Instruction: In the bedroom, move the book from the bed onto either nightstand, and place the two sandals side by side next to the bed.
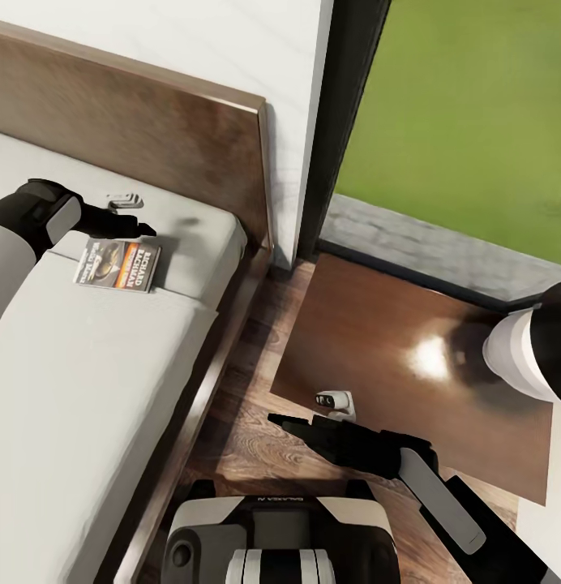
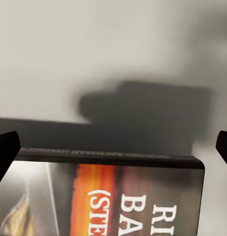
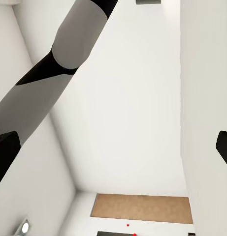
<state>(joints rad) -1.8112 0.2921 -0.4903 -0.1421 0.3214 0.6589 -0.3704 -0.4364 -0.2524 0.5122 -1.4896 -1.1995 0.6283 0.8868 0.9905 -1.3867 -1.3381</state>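
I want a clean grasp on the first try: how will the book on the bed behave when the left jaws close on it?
The book looks thin, so probably light and a little bendy. Lying flat on the soft mattress, it may sink or slide rather than lift. Its glossy-looking cover could slip.

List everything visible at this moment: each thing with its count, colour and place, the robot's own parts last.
book: one, pale grey with an orange band, flat on the mattress near the headboard.
bed: one, light grey-beige mattress in a dark brown frame, at the head view's left.
nightstand: one, glossy reddish-brown, right of the bed by the window.
window: one, dark-framed, green lawn outside.
floor: wood planks, between bed and nightstand.
left gripper: black, open, above the book's far edge.
right gripper: black, over the floor by the nightstand's front edge.
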